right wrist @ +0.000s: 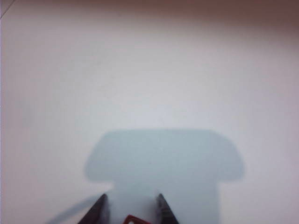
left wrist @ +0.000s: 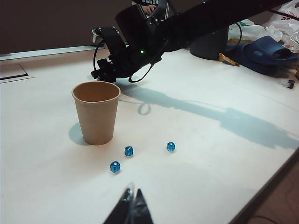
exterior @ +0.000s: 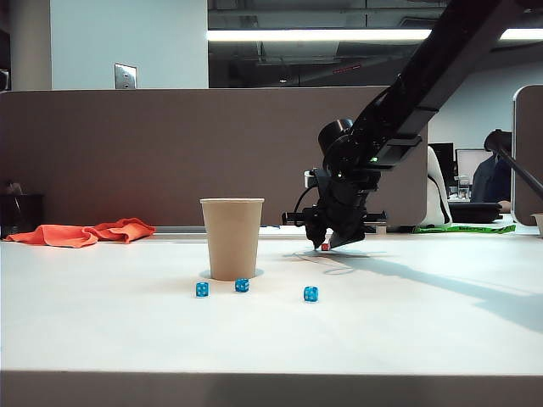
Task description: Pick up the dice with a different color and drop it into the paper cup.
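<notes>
1. The right claw (exterior: 329,244) is low over the white worktop (exterior: 407,322), behind the paper cup (exterior: 232,237) and off to its right, with the red die (exterior: 325,246) between its tips. In the right wrist view the two fingers (right wrist: 99,211) stand apart on either side of the die (right wrist: 135,219) (whether they actually pinch it, I can't tell).
2. The left claw (left wrist: 133,207) hangs back at the near side, tips together and holding nothing.
3. My guess is the die handles hard, light and slick, so it could squirt out of a skewed squeeze. Flat opposite faces, taken squarely, look the safest hold.
4. The cup looks light enough to tip if bumped, so coming in over the rim seems wiser than from the side.
5. Three blue dice (exterior: 242,285) sit in front of the cup, clear of that route. An orange cloth (exterior: 85,232) lies well off left, and the worktop is open elsewhere.
</notes>
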Controlling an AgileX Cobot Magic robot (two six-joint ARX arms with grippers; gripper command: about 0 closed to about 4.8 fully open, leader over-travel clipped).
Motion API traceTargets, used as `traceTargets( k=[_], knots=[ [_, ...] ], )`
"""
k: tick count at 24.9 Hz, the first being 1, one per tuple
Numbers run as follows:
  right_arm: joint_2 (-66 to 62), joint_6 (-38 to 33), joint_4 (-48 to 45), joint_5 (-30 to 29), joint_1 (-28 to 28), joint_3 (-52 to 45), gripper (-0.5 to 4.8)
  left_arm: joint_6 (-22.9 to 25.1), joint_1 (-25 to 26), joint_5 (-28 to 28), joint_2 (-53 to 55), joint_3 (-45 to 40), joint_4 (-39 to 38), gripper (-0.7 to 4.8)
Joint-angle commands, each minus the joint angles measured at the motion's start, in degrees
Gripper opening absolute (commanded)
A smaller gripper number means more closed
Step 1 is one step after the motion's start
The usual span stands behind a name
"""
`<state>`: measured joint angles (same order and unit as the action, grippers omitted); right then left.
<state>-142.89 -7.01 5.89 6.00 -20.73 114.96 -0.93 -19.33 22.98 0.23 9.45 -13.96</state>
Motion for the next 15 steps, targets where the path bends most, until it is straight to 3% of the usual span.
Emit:
traceTargets(
  k=[1,15],
  knots=[
    [0.17,0.0,-0.87,-0.68,-0.09,0.24,1.35,0.26,-0.02,0.22,0.07,0.07,0.94,-0.06],
    [0.17,0.0,-1.46,-0.57,-0.09,0.24,0.52,0.24,-0.02,0.22,0.07,0.07,0.94,-0.06]
  ],
)
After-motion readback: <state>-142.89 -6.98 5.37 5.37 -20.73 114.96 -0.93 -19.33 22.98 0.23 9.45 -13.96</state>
